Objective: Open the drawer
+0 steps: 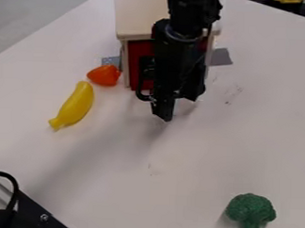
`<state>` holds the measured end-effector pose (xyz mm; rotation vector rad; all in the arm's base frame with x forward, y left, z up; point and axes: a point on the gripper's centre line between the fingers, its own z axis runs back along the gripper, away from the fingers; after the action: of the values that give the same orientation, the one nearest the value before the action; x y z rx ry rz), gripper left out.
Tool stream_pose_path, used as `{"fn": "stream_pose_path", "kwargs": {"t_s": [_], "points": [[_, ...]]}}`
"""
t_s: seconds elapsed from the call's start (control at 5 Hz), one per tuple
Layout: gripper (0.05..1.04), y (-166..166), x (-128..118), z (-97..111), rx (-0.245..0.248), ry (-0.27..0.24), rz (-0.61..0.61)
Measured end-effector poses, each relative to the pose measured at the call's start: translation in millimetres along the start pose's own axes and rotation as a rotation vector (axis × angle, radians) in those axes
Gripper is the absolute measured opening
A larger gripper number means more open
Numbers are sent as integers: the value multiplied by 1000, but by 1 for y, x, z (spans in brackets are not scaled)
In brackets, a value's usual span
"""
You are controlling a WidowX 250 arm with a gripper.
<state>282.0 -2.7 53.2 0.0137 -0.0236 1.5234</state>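
While the black arm [184, 8] comes down from the top edge of the view, its hand [163, 115] hangs low over the white counter [197, 169], in front of the drawer [137, 56]; whether the hand is open or closed, I cannot tell. Set between the pale sides of a small box [139, 16], the drawer shows its red front, partly hidden by the arm; whether the hand touches it is unclear. Just beside the box, to the left in the view, sits an orange toy [104, 75]; a yellow banana [75, 106] lies near it, slanting down to the left; a green broccoli [251, 208] lies well apart, toward the lower right; at the lower left corner is a black object [37, 212] with a looping cable [14, 189]; a grey patch [221, 57] shows to the right of the box.
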Motion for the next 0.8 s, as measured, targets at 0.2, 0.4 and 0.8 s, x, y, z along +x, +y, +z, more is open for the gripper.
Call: {"fn": "stream_pose_path", "kwargs": {"t_s": [0.2, 0.4, 0.8], "points": [[1001, -1, 8, 0, -9, 11, 46], [1001, -1, 13, 0, -7, 28, 89], [1001, -5, 24, 0, -30, 31, 211]]}}
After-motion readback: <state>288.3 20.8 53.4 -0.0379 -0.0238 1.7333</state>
